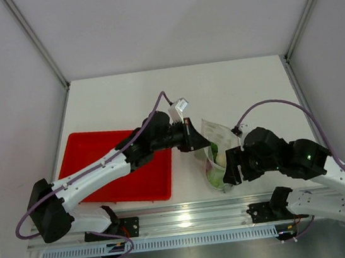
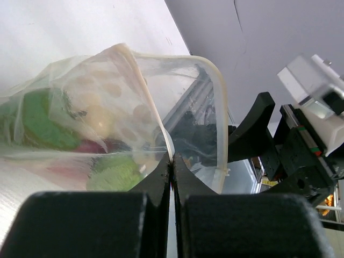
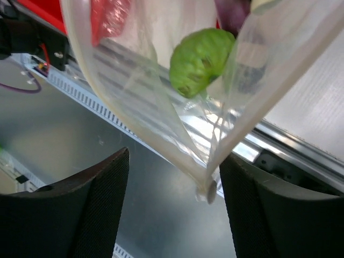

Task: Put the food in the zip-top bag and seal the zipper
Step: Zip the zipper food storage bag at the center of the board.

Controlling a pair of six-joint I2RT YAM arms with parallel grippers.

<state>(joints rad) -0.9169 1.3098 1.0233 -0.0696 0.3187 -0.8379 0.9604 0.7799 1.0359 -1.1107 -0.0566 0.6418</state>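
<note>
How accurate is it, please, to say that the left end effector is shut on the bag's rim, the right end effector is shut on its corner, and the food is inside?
No: the right end effector is open, with the bag hanging between its fingers, as the right wrist view shows. The left end effector is shut on the rim, and the food is inside.

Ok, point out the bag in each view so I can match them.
Top external: bag just right of centre, to the right of the tray.
Left wrist: bag fills left and centre, its rim pinched in the left gripper.
Right wrist: bag hangs from the top, its corner between the open right gripper.
Shared landmark: green food inside the bag.
</note>
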